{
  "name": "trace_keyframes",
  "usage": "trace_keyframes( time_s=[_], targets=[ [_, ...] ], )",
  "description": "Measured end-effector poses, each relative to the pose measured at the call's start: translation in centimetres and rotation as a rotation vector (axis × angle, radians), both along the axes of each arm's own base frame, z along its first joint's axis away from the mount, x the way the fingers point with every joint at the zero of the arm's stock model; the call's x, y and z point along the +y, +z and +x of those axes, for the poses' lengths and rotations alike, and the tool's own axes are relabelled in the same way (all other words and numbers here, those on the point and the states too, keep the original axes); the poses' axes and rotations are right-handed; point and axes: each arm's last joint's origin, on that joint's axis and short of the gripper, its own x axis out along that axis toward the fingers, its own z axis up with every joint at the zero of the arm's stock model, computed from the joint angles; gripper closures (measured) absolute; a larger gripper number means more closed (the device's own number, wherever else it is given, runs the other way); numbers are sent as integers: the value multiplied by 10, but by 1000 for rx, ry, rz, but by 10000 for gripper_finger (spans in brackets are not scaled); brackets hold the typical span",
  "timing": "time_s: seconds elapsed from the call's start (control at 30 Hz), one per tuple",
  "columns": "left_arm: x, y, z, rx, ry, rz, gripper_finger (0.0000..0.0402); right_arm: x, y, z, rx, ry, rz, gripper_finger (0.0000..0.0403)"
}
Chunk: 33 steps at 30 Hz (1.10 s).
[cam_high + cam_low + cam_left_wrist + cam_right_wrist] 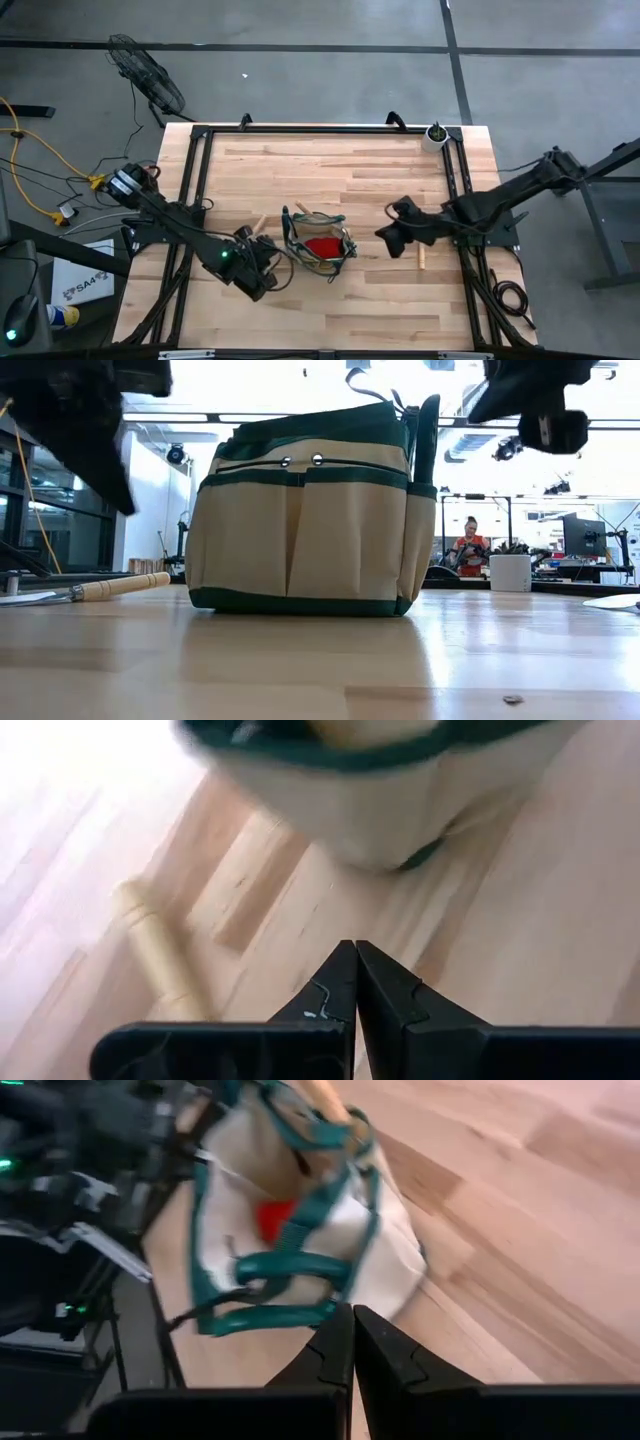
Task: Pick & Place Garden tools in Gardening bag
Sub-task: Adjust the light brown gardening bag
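The tan gardening bag (318, 248) with dark green trim stands upright on its base at the table's middle; it also shows in the low view (310, 510). A red glove (322, 246) lies inside it, and a wooden handle (320, 1095) sticks up out of it. A wooden-handled tool (115, 587) lies flat on the table just left of the bag, also seen in the high view (258, 226). My left gripper (270, 258) is shut and empty, just left of the bag. My right gripper (383, 236) is shut and empty, above the table just right of the bag.
A short wooden handle (421, 258) lies on the table under my right arm. A small white pot with a plant (434, 135) stands at the far right corner. A black frame (200, 180) runs along the table's edges. A person (468, 545) sits in the room beyond.
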Motion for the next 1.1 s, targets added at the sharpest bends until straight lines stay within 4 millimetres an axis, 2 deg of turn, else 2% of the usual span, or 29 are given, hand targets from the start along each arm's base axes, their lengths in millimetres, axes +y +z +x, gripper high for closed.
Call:
trace_keyframes(
  time_s=[0.2,0.4,0.7,0.93,1.1],
  targets=[
    [1,19,-19,-51,9,26,402,21,13,-7,-142,82,-129,401],
    [7,38,-27,-136,10,11,402,46,14,-5,-232,186,-306,401],
    [9,45,-28,-179,-18,29,402,81,-16,25,-209,381,-592,401],
    [8,46,-26,-194,-20,11,402,99,-31,51,-143,447,-697,401],
    [7,46,-25,-201,-20,4,402,107,-47,64,-98,516,-682,401]
  ],
)
